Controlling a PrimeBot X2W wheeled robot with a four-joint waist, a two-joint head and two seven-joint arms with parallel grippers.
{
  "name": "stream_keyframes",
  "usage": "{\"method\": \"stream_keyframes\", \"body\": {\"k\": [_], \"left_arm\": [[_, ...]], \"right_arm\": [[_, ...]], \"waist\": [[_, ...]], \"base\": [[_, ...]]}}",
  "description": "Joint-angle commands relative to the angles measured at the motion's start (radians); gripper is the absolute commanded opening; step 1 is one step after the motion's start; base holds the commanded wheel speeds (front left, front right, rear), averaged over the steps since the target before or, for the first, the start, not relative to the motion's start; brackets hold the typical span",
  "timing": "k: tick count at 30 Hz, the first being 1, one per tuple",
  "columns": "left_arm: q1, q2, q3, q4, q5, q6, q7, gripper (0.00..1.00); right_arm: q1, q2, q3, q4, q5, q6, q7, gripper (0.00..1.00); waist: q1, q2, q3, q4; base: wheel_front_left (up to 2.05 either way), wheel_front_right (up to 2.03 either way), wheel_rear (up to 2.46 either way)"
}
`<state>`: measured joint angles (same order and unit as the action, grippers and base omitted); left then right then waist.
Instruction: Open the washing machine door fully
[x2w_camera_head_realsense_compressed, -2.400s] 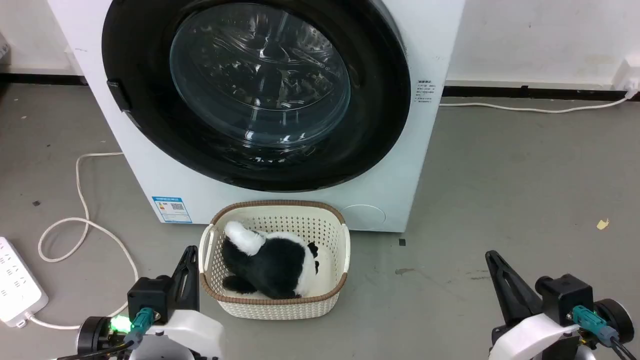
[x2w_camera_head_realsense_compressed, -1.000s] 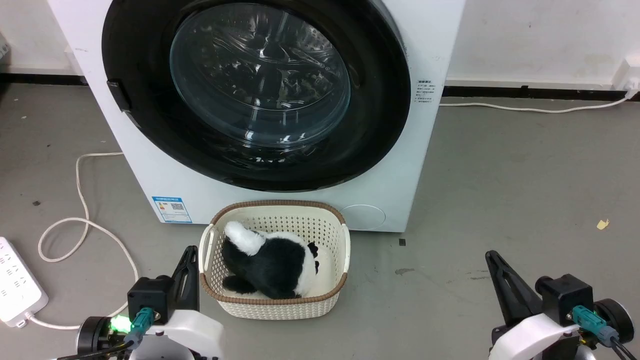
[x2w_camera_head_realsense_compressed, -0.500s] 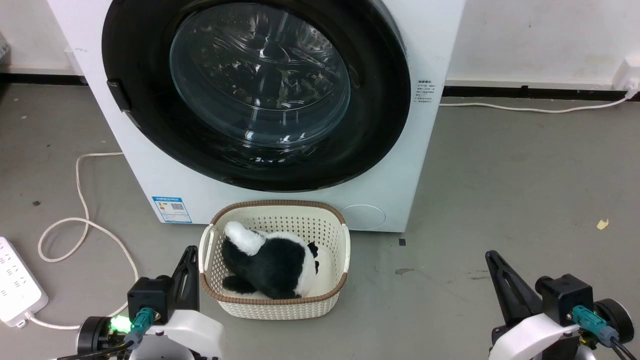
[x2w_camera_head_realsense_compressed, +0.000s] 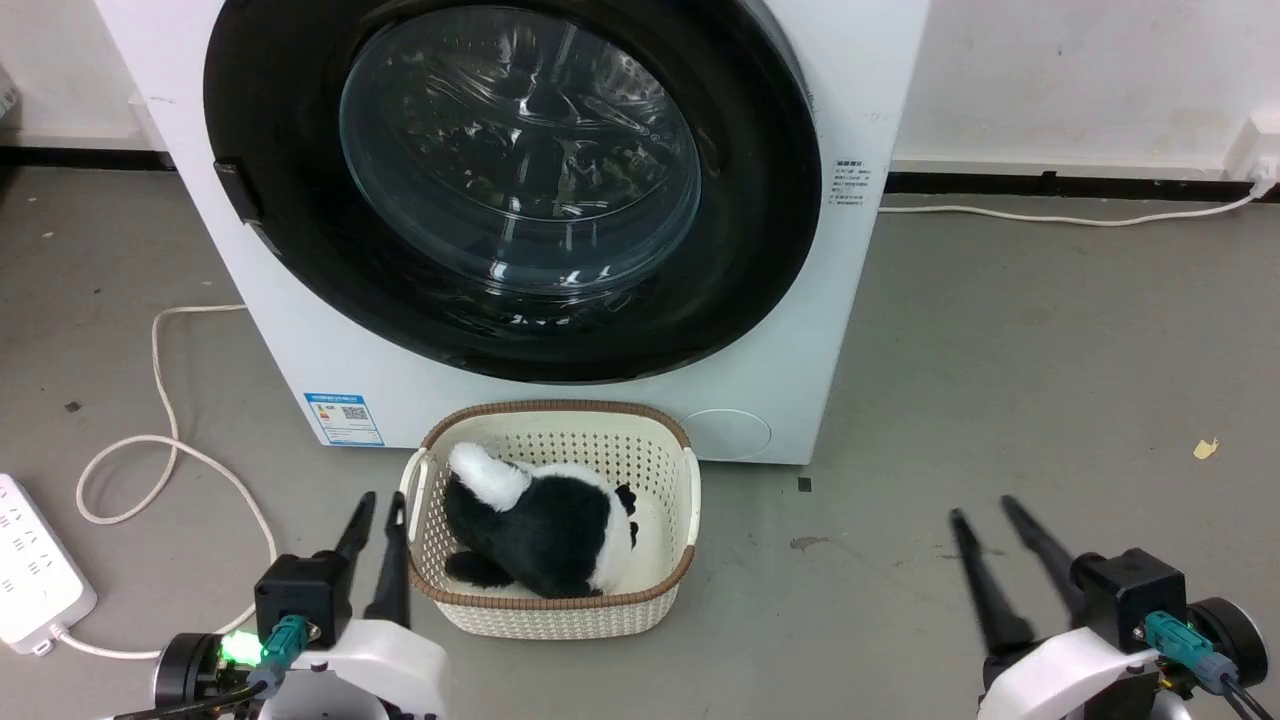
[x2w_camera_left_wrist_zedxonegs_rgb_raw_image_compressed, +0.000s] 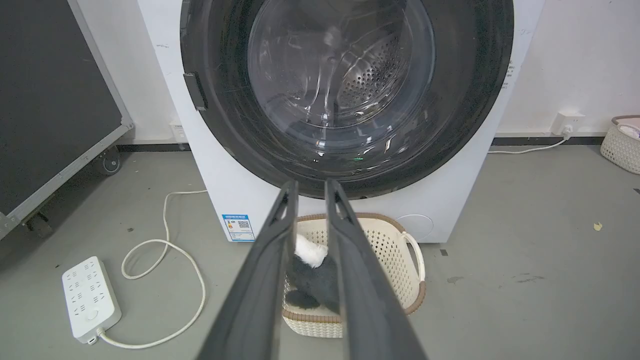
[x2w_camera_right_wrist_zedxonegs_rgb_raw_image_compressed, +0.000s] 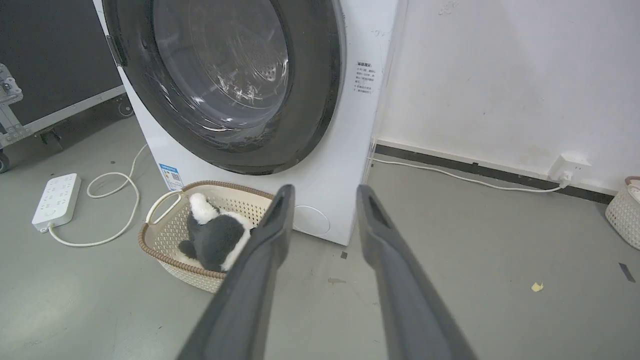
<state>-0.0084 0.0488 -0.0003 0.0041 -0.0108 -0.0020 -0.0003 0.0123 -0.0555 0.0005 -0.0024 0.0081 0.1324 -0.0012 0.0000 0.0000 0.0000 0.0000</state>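
Cream basket (x2w_camera_head_realsense_compressed: 548, 610), plush toy (x2w_camera_head_realsense_compressed: 540, 530) inside, before shut washing machine door (x2w_camera_head_realsense_compressed: 520, 150)

Since half a second ago, both claws have parted their fingers. The left claw (x2w_camera_head_realsense_compressed: 381, 500) shows a narrow gap between fingers that were pressed together. The right claw (x2w_camera_head_realsense_compressed: 983, 508) has also opened, its two fingers now clearly separate above the floor.
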Motion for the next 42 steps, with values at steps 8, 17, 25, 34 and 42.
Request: {"method": "stream_keyframes", "body": {"k": [8,17,25,34,42], "left_arm": [[0.000,0.000,-0.008,-0.002,-0.001,0.003,-0.018,1.00],[-0.010,0.000,-0.020,-0.007,-0.004,0.008,-0.036,1.00],[-0.026,0.000,-0.031,-0.014,-0.007,0.013,-0.053,1.00],[-0.046,0.000,-0.045,-0.023,-0.011,0.020,-0.072,1.00],[-0.059,0.000,-0.058,-0.029,-0.015,0.027,-0.086,1.00]], "right_arm": [[-0.001,0.000,-0.003,-0.001,0.019,0.000,-0.017,1.00],[-0.014,-0.006,-0.001,-0.005,0.032,0.000,-0.036,1.00],[-0.062,-0.040,0.005,-0.005,0.061,0.000,-0.053,1.00],[-0.147,-0.078,0.006,-0.002,0.121,0.000,-0.055,1.00],[-0.216,-0.099,0.001,0.000,0.169,-0.001,-0.045,1.00]], "waist": [[0.0000,0.0000,0.005,0.000],[0.0000,0.0000,0.028,0.008],[0.0000,0.0000,0.063,0.020],[0.0000,0.0000,0.103,0.038],[0.0000,0.0000,0.131,0.054]], "base": [[0.00,0.00,0.00],[0.00,0.00,0.00],[0.00,0.00,0.00],[0.00,0.00,0.00],[0.00,0.00,0.00]]}}
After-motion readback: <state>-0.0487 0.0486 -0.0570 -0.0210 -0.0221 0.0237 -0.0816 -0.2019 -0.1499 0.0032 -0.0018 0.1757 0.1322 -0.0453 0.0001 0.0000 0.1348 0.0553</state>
